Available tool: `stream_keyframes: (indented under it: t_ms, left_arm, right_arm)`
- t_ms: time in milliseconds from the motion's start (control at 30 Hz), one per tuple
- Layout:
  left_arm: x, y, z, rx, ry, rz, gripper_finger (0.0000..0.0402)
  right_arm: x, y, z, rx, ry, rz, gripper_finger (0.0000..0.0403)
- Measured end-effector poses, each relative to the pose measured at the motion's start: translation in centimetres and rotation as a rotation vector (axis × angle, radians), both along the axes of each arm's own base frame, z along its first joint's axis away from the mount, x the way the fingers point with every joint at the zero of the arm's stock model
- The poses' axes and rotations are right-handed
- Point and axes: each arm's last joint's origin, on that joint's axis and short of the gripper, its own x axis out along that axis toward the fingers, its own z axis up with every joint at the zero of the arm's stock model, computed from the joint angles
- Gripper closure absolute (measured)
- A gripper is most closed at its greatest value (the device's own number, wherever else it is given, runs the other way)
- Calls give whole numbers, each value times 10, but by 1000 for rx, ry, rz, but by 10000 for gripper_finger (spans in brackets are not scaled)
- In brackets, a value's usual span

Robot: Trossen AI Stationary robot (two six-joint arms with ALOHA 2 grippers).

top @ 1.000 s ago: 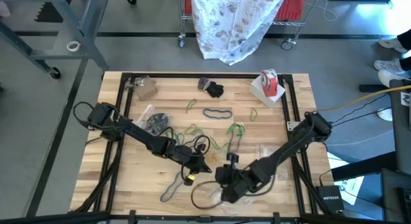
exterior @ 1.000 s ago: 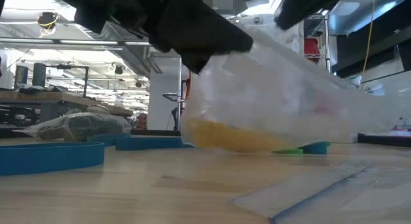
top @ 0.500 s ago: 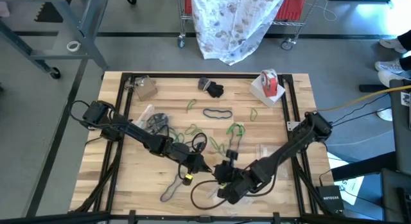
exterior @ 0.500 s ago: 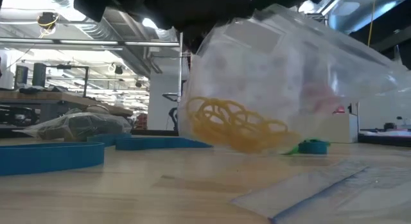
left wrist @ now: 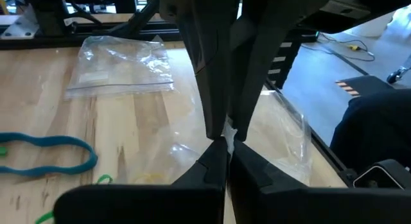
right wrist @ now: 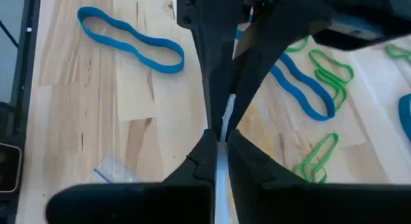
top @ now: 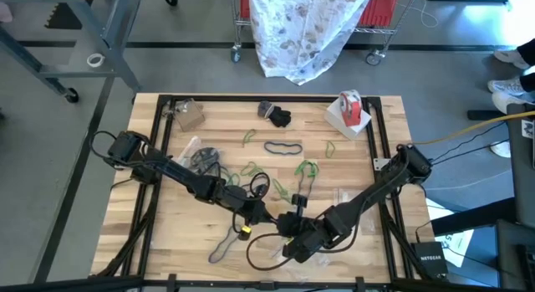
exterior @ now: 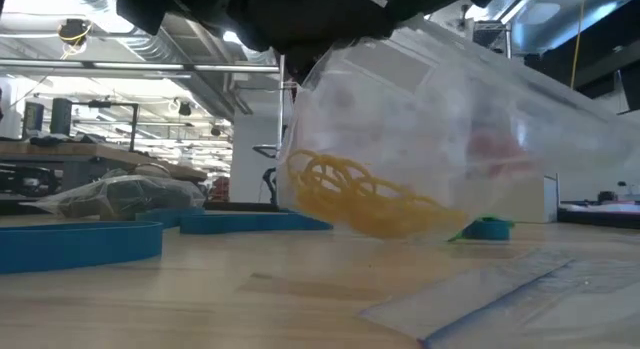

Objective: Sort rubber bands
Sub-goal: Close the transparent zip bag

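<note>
A clear plastic bag [exterior: 440, 129] with yellow-tan rubber bands [exterior: 360, 194] in its bottom hangs between my two grippers over the table's near middle. My left gripper [top: 261, 217] and my right gripper [top: 289, 228] meet tip to tip at the bag's upper edge, both shut on it. Loose rubber bands lie flat on the wood beyond them: a teal-blue one [top: 282, 146], green ones [top: 306, 168] and a dark one [top: 221, 246]. The right wrist view shows blue bands [right wrist: 128, 41] and green bands [right wrist: 327, 67] under the bag. My left gripper pinches the bag's thin upper edge [left wrist: 228, 134] between its two fingertips, slanting down from the table's left. The bag hangs below the fingers; whether its bottom touches the wood I cannot tell. My right gripper pinches the same upper edge [right wrist: 226, 118] between its two fingertips, right beside the left gripper's fingers. It slants down from the table's right and near side. The plastic spreads out below it.
A red-and-white tape roll [top: 351, 104] sits on a white box at the far right. A black item [top: 277, 116] and a brown one [top: 188, 115] lie along the far edge. Another bag holding dark bands [top: 205, 158] lies left of centre, and a flat clear bag [left wrist: 122, 63] lies to the right.
In the low view the bag has been drawn up and spread out. The yellow-tan bands were a blurred heap low in it and now show as separate loops. In the high view my right gripper has shifted slightly toward my left gripper.
</note>
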Motion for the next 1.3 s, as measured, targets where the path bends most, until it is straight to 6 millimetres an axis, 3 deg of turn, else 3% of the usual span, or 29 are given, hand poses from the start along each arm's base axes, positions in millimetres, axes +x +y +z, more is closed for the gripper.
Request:
stream_keyframes:
  t_ms: [700, 833, 1067, 1300]
  left_arm:
    - [-8, 13, 42, 20, -138, 51, 401]
    - [-10, 13, 36, -26, -61, 65, 398]
    - [-11, 8, 19, -153, 110, 52, 320]
    - [-4, -2, 8, -201, 69, 6, 236]
  right_arm:
    - [-11, 7, -15, 79, 154, 0, 390]
    - [-10, 6, -14, 66, 136, -14, 390]
    - [-10, 6, -14, 66, 135, -13, 390]
    - [-9, 6, -14, 63, 129, -17, 390]
